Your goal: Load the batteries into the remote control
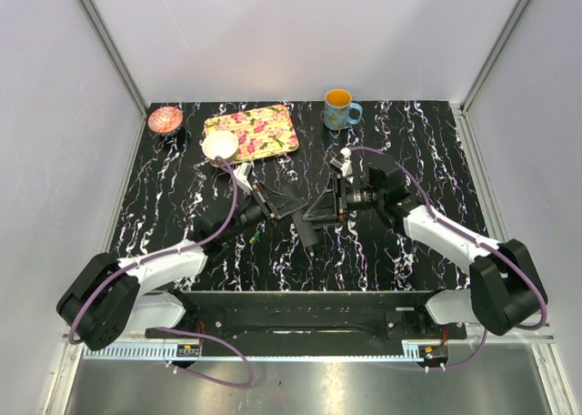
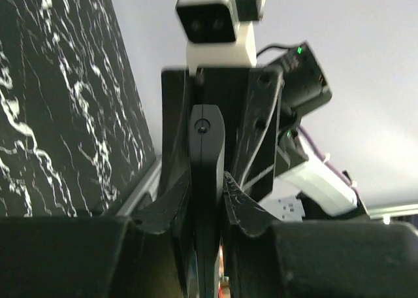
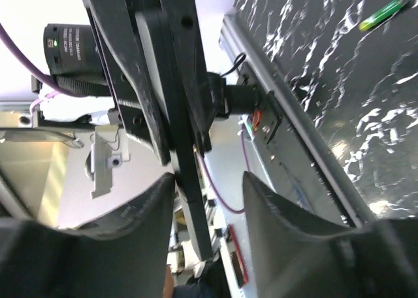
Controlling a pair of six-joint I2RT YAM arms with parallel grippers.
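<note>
The left gripper [image 2: 207, 190] is clamped on the remote control [image 2: 206, 141], held edge-on at frame centre; the right gripper [image 3: 209, 180] stands spread around that bar. A green battery [image 3: 382, 14] lies on the table [image 3: 313, 63] near the middle, so the left should likely hold steady while the right fetches it

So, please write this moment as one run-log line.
left end effector: shut on remote control | right end effector: open around it | green battery: loose on table
</note>
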